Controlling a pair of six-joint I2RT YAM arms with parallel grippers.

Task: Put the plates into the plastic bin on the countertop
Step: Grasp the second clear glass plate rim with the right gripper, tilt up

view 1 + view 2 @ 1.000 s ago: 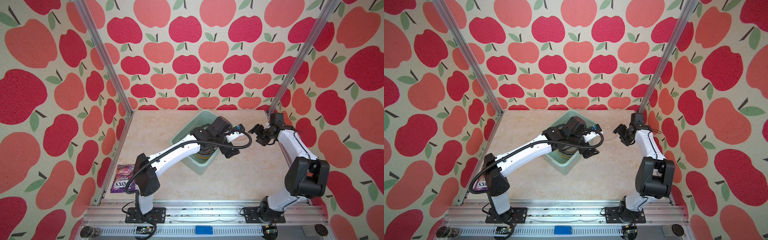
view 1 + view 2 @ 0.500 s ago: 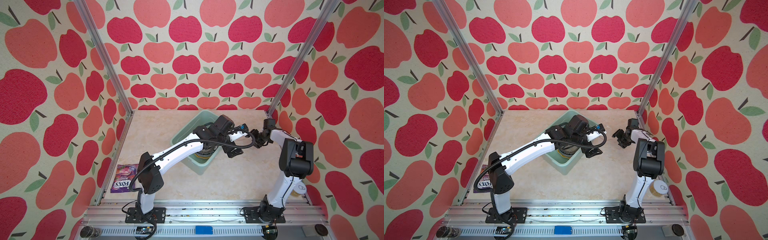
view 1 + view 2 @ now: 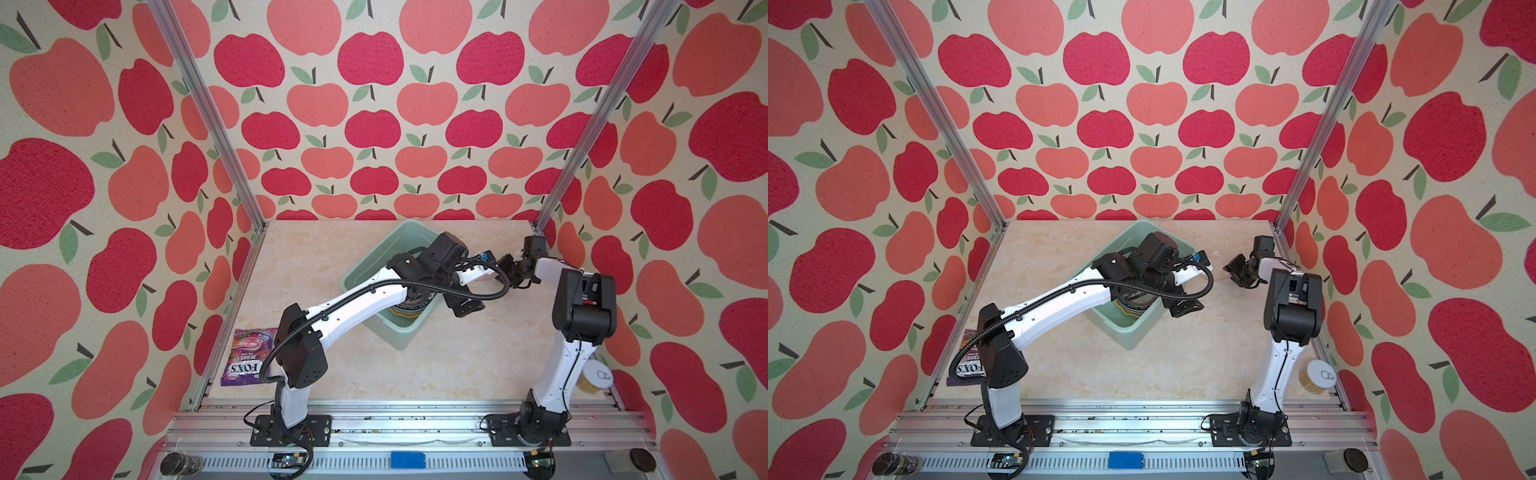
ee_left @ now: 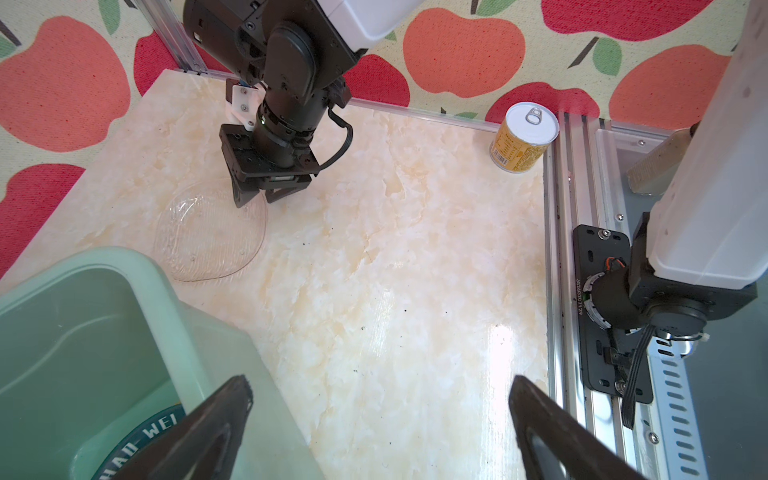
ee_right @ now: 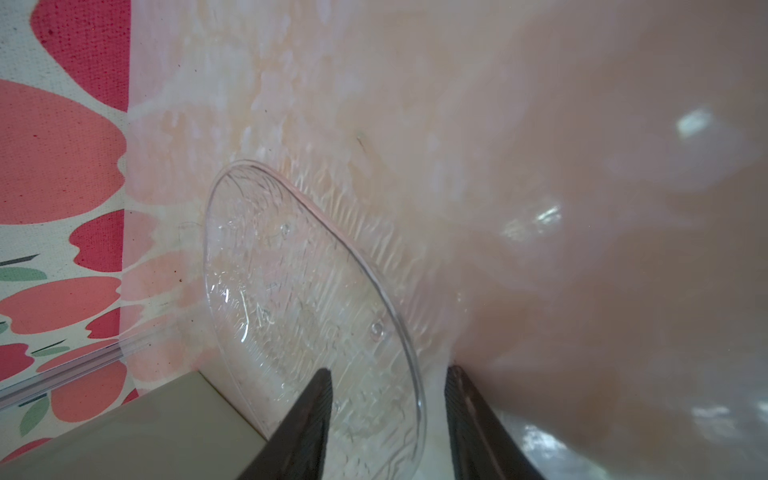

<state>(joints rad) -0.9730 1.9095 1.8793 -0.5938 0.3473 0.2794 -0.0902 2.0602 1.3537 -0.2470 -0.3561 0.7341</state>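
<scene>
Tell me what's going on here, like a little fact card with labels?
Bin: mint-green plastic bin, a lettered plate inside
Left out: clear glass plate on the countertop, beside the bin
Right gripper: open, jaws around the glass plate's rim
Left gripper: open, empty, beside the bin
Extras: yellow can, purple candy bag

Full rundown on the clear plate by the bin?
The clear plate is round, transparent and glass-like, with a ribbed, embossed texture, small bumps and a thin smooth rim. It lies outside the bin, on the countertop near the bin's corner; whether they touch is unclear. The right gripper straddles its rim, fingers either side with gaps showing, not clamped yet.
</scene>
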